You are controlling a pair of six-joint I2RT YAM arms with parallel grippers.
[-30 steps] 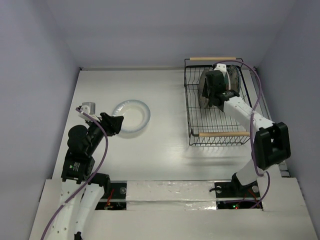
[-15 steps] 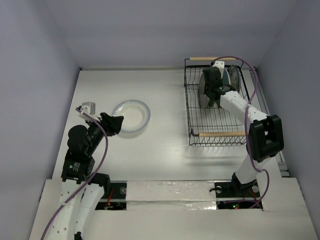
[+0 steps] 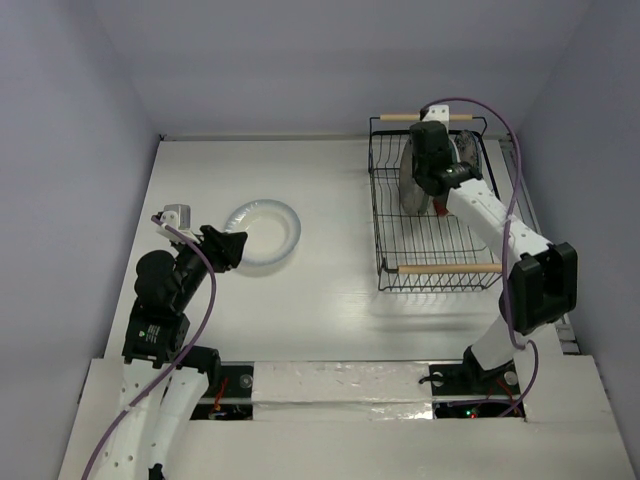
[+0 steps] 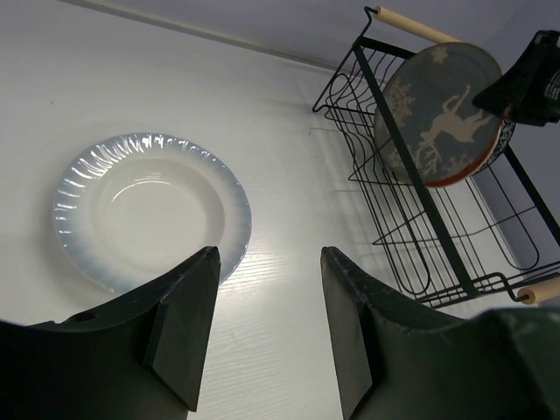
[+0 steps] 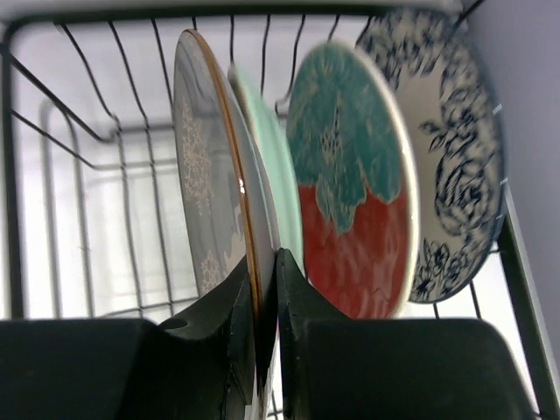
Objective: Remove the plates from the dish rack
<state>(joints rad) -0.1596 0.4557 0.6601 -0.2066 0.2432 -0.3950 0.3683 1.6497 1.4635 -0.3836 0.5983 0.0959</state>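
The black wire dish rack (image 3: 381,215) stands at the back right. In it, on edge, are a grey-brown plate (image 5: 206,175) with a pale motif, a pale green plate (image 5: 282,179), a teal-and-red-orange plate (image 5: 350,184) and a white plate with a blue floral pattern (image 5: 455,149). My right gripper (image 5: 265,278) is shut on the rim of the grey-brown plate (image 3: 409,180), reaching down into the rack (image 3: 428,188). A white plate (image 3: 262,234) lies flat on the table at the left. My left gripper (image 4: 269,262) is open and empty just beside it (image 3: 232,247).
The rack has two wooden rod handles, the near one (image 3: 448,268) and the far one (image 3: 400,117). Grey walls close in the white table (image 3: 330,280) on three sides. The left wrist view also shows the rack (image 4: 420,219) and the right gripper's body (image 4: 529,79).
My right gripper has shifted toward the far end of the rack, still on the grey-brown plate. The left arm and the white plate have not moved.
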